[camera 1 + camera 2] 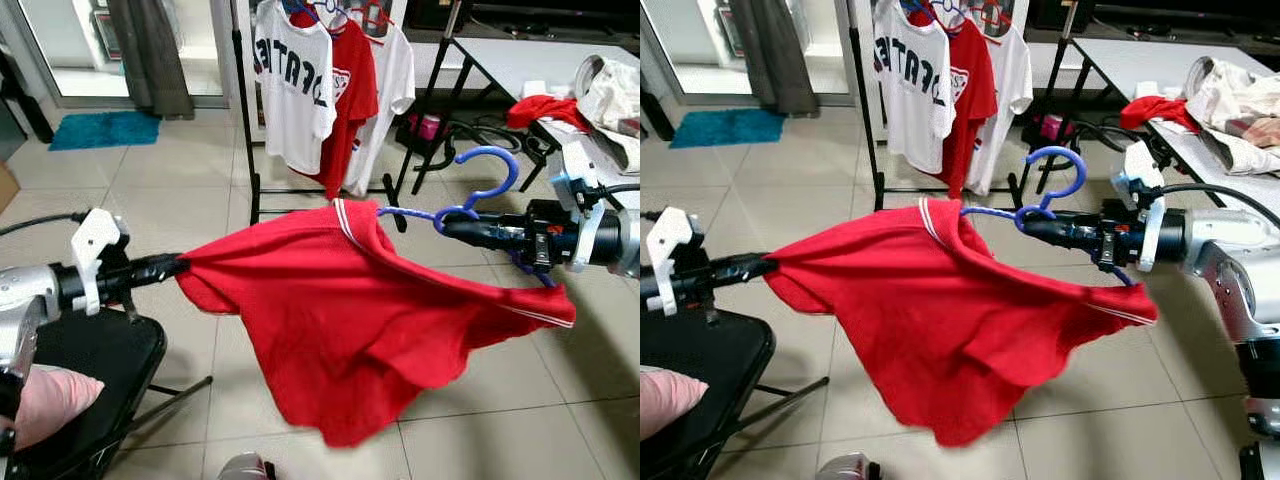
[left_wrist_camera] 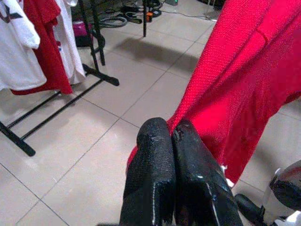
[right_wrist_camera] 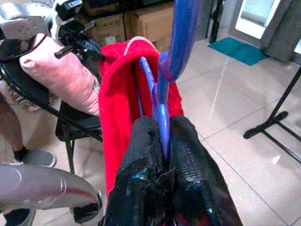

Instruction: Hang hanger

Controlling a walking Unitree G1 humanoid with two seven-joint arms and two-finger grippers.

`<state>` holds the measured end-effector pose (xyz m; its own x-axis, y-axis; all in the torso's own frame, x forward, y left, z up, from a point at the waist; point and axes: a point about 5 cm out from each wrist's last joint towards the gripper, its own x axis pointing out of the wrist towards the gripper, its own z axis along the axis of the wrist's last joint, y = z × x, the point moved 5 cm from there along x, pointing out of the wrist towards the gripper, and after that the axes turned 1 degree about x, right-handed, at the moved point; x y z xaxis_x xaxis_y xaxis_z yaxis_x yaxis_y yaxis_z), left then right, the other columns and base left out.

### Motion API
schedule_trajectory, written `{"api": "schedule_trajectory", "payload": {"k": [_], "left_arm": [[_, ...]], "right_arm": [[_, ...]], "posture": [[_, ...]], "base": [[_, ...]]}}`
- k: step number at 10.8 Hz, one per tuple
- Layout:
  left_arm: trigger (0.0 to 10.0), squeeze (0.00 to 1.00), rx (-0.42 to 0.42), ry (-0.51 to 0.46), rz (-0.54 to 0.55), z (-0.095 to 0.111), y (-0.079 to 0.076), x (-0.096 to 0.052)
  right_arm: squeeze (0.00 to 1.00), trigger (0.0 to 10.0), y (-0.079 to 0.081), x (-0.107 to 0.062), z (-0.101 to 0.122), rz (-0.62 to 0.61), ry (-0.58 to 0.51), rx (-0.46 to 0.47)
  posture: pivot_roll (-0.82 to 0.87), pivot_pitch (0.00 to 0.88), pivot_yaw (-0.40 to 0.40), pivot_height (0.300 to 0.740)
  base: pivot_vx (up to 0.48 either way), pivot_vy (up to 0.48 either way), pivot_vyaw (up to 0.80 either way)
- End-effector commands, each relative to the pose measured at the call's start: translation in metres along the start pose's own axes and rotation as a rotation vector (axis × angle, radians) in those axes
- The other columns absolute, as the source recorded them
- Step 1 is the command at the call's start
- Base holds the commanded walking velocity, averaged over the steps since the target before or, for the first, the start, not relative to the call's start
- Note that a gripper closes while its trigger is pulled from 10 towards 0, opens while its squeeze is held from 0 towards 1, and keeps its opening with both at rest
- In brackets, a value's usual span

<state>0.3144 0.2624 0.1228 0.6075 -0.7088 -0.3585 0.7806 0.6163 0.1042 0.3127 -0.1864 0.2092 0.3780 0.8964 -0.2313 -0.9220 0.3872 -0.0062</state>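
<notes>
Right hand (image 1: 452,226) clamped on the blue hanger (image 1: 478,188) just below its hook, red t-shirt (image 1: 350,310) draped on it, stretched out in mid-air above the tiled floor (image 1: 180,200). Left hand (image 1: 180,265) pinched shut on the shirt's sleeve edge. Clothes rack (image 1: 243,110) with hung shirts stands ahead, well apart. Best approach: walk closer, keep hook upright, let go of the sleeve before lifting onto the rail.

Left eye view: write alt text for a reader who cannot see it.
A red shirt stretches between two claws: the left claw pinches its edge, the right claw grips a blue hanger inside its collar. Behind stands a clothes rack with hung shirts.
</notes>
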Motion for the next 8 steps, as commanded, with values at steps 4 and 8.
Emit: {"api": "schedule_trajectory", "payload": {"k": [4,8], "left_arm": [[0.0,0.00,-0.042,0.037,0.087,-0.017,0.005,-0.017],[10.0,1.00,0.013,-0.064,0.038,0.015,-0.003,0.022]], "right_arm": [[0.00,10.0,-0.017,-0.024,0.016,-0.100,-0.042,-0.047],[0.00,10.0,-0.004,-0.001,0.021,-0.025,-0.054,-0.073]], "posture": [[-0.01,0.000,-0.044,0.740],[-0.01,0.000,-0.053,0.740]], "base": [[0.000,0.000,0.00],[0.000,0.000,0.00]]}}
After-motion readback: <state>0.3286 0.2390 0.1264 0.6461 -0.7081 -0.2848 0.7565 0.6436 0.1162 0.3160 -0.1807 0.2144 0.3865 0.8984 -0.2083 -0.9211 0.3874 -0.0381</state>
